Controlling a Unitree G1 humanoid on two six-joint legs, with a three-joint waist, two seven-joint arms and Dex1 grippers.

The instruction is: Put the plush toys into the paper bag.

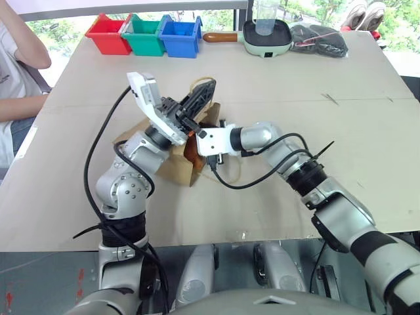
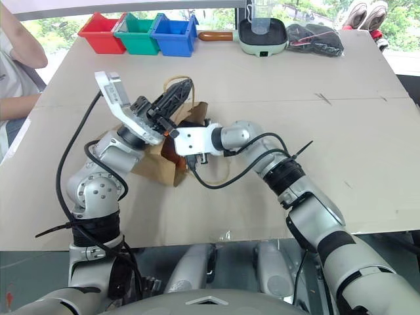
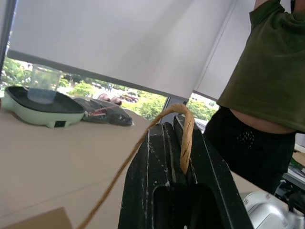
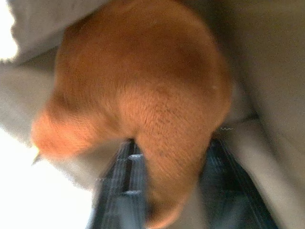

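Observation:
The brown paper bag (image 1: 172, 167) lies on the table with its mouth lifted toward me. My left gripper (image 1: 207, 92) is shut on one twisted-paper handle (image 3: 186, 138) and holds it up above the bag. My right gripper (image 4: 171, 148) reaches from the right into the bag's mouth. The orange-brown drumstick plush toy (image 4: 143, 90) sits between its two fingers (image 4: 119, 176), its narrow end filling the gap, with the bag's paper close around it. From the head camera a strip of the plush toy (image 2: 167, 147) shows just inside the opening.
Red (image 1: 108, 34), green (image 1: 146, 35) and blue bins (image 1: 179, 36) line the far edge, beside a green pan (image 1: 267, 36) holding a clear cup and a black pouch (image 1: 319, 41). One person sits at the table's left (image 1: 16, 72); another stands beyond it (image 3: 267, 86).

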